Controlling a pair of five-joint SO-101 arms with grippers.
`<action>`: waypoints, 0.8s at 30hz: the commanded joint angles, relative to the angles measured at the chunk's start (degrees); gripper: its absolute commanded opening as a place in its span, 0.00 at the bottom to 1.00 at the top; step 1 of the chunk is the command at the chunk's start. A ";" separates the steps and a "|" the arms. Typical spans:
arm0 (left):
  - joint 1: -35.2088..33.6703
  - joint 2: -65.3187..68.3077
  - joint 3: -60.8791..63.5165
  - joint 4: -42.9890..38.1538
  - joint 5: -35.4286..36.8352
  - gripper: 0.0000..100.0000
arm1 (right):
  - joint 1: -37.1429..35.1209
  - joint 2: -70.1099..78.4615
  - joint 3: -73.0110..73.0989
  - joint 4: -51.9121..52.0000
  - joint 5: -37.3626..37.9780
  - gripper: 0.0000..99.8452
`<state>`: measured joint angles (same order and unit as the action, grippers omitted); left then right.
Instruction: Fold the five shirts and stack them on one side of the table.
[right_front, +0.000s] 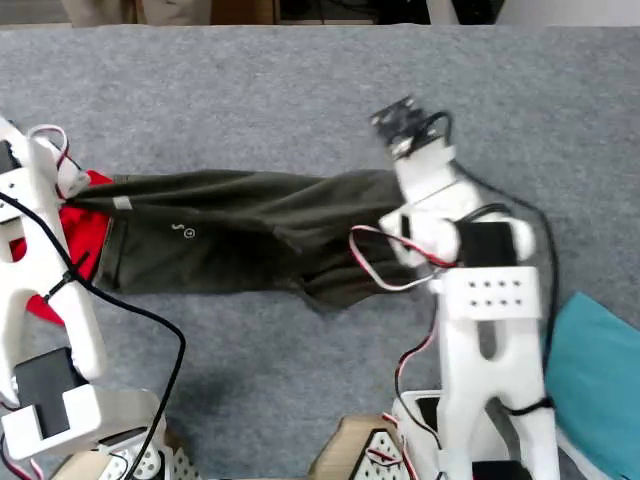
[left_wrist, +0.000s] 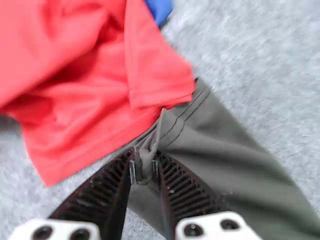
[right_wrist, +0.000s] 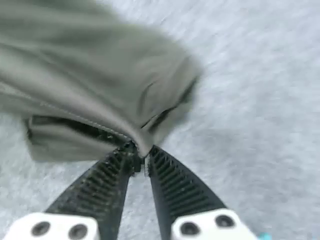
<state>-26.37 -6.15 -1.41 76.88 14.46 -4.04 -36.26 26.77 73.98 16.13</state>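
A dark olive shirt (right_front: 230, 235) is stretched across the middle of the grey table between both arms. My left gripper (left_wrist: 144, 172) is shut on one hem of the olive shirt (left_wrist: 225, 155) at the table's left side, right beside a red shirt (left_wrist: 75, 85) that lies under that end. The red shirt (right_front: 85, 235) peeks out behind the left arm in the high view. My right gripper (right_wrist: 140, 160) is shut on the other end of the olive shirt (right_wrist: 95, 85), near the table's centre right. A blue shirt (left_wrist: 159, 9) shows past the red one.
A teal shirt (right_front: 595, 370) lies at the table's right front edge beside the right arm's base. Bare grey table (right_front: 300, 90) stretches along the far side. Cables hang from both arms over the front area.
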 joint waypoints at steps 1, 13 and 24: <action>1.58 -0.75 -10.02 4.66 -2.64 0.02 | 5.14 0.04 -14.29 3.78 -0.18 0.00; 7.74 -0.75 -47.82 23.91 -9.85 0.02 | 10.51 25.71 -86.64 28.48 -1.76 0.00; 8.09 -0.57 -69.19 23.74 -10.73 0.02 | 12.00 27.47 -106.15 24.62 -1.76 0.00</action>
<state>-18.99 -6.15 -63.74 100.26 4.09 7.30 -8.75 -75.30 101.05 14.81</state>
